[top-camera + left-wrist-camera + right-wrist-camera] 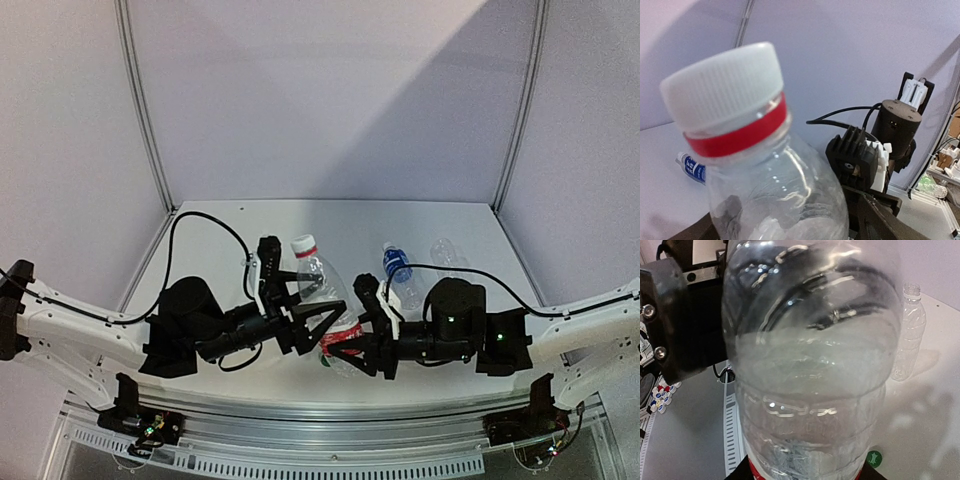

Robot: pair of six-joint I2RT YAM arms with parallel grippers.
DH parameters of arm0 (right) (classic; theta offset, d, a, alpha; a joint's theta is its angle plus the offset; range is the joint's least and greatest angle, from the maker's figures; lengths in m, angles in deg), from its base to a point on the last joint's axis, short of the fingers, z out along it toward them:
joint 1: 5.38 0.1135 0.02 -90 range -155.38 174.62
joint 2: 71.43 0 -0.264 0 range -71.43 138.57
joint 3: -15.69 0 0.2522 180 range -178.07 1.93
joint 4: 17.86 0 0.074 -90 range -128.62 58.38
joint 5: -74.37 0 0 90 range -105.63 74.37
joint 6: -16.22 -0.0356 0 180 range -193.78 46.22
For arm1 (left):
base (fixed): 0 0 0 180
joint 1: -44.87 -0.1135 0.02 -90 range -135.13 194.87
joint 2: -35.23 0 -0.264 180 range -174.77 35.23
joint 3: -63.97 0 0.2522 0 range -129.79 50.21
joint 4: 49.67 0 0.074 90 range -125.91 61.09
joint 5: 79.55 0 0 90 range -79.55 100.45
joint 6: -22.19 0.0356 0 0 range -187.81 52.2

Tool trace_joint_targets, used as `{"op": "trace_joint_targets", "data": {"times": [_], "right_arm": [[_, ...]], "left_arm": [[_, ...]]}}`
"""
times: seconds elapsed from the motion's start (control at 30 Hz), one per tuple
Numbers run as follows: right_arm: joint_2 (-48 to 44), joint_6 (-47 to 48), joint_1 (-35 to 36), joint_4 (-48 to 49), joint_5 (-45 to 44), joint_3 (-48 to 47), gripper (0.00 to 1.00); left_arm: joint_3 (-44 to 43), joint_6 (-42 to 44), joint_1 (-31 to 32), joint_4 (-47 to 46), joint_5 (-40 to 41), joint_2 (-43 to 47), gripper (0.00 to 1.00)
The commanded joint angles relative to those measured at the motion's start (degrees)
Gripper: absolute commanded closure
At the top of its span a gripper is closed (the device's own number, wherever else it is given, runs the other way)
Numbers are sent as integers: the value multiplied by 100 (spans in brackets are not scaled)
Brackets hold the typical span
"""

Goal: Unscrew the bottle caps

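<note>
Looking from our side of the table first, we see the right gripper squeezed shut on the low part of the red-label bottle, down by its label. A tiny green cap lies on the table close by, not on any bottle.

Next comes the left gripper. Its jaws stand wide apart, one on each side of the bottle's shoulder. We think they hold nothing.

The bottle leans. Its long line runs from the right gripper, near us, up and away toward the back wall, tipping a bit to the left. The white cap sits at that far top end, screwed on above a red ring. So the cap lies just past the left gripper, farther out than its jaws reach. The left arm is the nearer one to the cap, and the right arm is busy holding. We think the left gripper must close on the bottle where it is, then the right one can let go, move to the cap and twist.

Farther back are the blue-label bottle and a bare bottle, well apart from both grippers.
</note>
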Motion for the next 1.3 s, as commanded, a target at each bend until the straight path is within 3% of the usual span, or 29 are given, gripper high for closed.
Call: {"op": "trace_joint_targets", "data": {"times": [0.0,0.2,0.5,0.57,0.8,0.97,1.27], "right_arm": [[-166,-3,41,286,-49,-44,53],[40,-26,42,-81,117,-268,39],[-329,345,34,-2518,1161,-1320,21],[-617,416,34,-2927,1111,-1505,21],[-1231,584,35,-4467,-208,-2642,24],[-565,297,34,-5186,-981,-3404,24],[434,-302,33,-5588,-1041,-4275,33]], "left_arm": [[-43,176,100,-206,-14,-75,22],[-283,520,103,500,-86,107,30],[-843,1548,91,3608,493,1262,35],[-650,1736,146,3686,769,1432,35],[-312,2298,152,4035,274,1294,34],[-268,2426,152,4074,-111,1000,35],[-189,2427,161,4040,-521,1102,36]]}}
